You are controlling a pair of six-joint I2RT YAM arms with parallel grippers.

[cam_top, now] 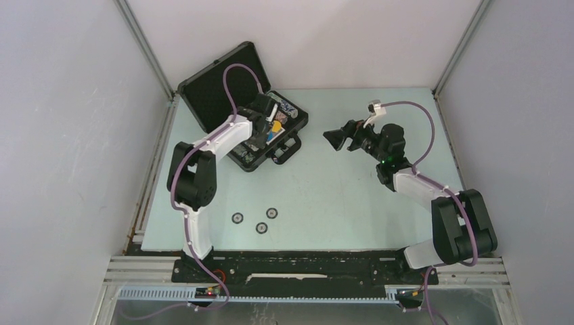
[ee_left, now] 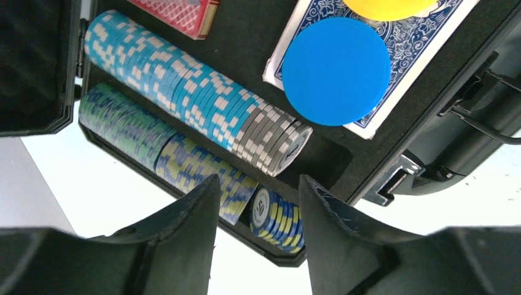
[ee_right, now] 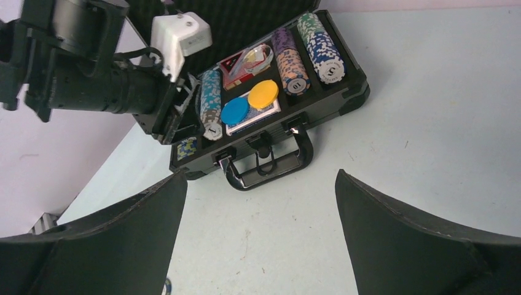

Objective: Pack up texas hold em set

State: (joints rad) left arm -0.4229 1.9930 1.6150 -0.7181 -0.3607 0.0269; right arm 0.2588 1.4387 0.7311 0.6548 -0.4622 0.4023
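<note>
The black hard case [cam_top: 215,89] stands open at the upper left of the top view. Its lid is tilted back and lined with egg-crate foam, and its looped carrying handle [ee_right: 268,165] faces the pale table [cam_top: 338,203]. The left gripper [ee_left: 258,184] hangs over the case's left end, jaws apart and empty. Its arm hides part of the tray from the other two cameras.

Below the gripper lie two ridged rows of striped chips: a teal-and-white row [ee_left: 178,83] ending in grey ones, and beside it a green-to-blue-yellow row [ee_left: 160,150]. Two smooth round pieces, a blue disc [ee_left: 336,70] and a yellow disc [ee_left: 388,5], rest on a blue-backed card deck [ee_left: 430,37]. A red-backed deck [ee_left: 181,12] lies near it.

Three loose chips [cam_top: 261,228] sit on the table at lower left, well apart from the case. The right gripper [cam_top: 336,139] hovers centre right, jaws wide, holding nothing.
</note>
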